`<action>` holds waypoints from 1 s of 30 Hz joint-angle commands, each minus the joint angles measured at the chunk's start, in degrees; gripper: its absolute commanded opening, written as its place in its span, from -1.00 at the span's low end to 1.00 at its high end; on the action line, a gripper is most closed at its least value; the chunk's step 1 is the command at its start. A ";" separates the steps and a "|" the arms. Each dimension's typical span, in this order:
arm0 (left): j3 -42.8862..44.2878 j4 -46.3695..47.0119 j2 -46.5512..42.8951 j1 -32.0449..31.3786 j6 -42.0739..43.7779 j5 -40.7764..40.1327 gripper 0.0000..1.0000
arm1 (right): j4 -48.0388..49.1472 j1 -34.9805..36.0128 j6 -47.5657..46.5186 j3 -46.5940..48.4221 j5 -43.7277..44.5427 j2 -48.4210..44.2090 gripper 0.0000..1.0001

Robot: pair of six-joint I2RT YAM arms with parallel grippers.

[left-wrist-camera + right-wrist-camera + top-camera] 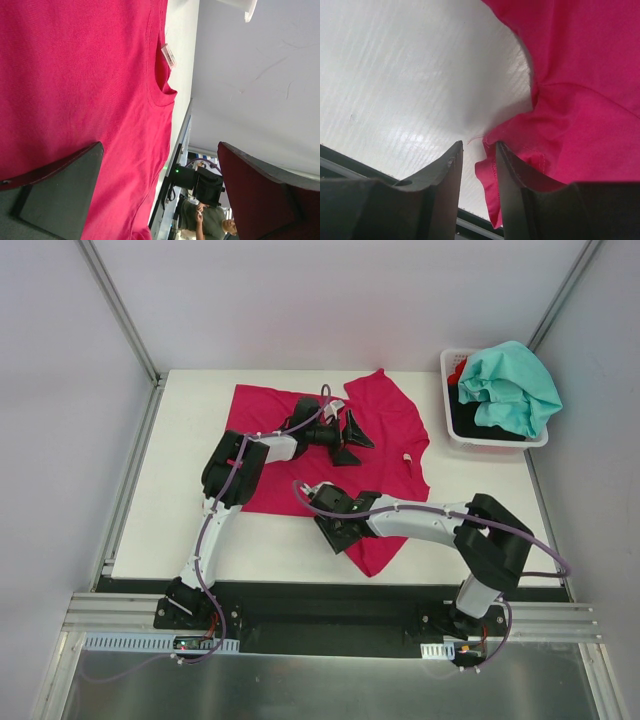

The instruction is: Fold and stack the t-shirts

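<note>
Currently the magenta t-shirt point(385, 430) lies spread on the table point(200, 530), its neckline point(160, 75) and white label point(168, 55) toward the basket side. What looks like a sleeve trails toward the near edge. The teal t-shirt point(510, 385) is heaped in the white basket point(446, 370) at the far right corner, over a black one point(475, 422), with a bit of red one point(458, 370) showing.

The left gripper point(352, 440) hovers above the middle of the magenta cloth, its fingers point(60, 190) spread wide and empty. The right gripper point(479, 150) sits low at the near sleeve, fingers only slightly parted. The stitched hem point(487, 190) lies loose in the gap against one finger rather than pinched.

The step appears to be laying the shirt flat for its first fold. To do it well, the right fingers should take the hem deeper, past the stitching, so a single layer cannot slip out. The pull should then run low along the table, while the left arm pins the body so the whole shirt does not drag.
</note>
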 commanded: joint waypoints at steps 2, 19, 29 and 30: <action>-2.14 -0.99 -2.19 0.88 2.93 0.27 0.98 | 2.76 -0.19 1.16 -1.10 -3.07 2.17 -0.29; -3.55 -1.07 -3.24 1.76 3.45 0.44 0.98 | 6.02 1.65 4.41 0.66 -11.96 1.73 -0.28; -3.99 -1.07 -3.24 1.76 3.63 0.53 0.98 | 6.63 1.83 5.73 1.80 -14.42 2.08 -0.28; -3.99 -1.07 -3.16 1.76 3.63 0.62 0.98 | 6.90 1.92 5.73 1.80 -14.60 2.08 -0.28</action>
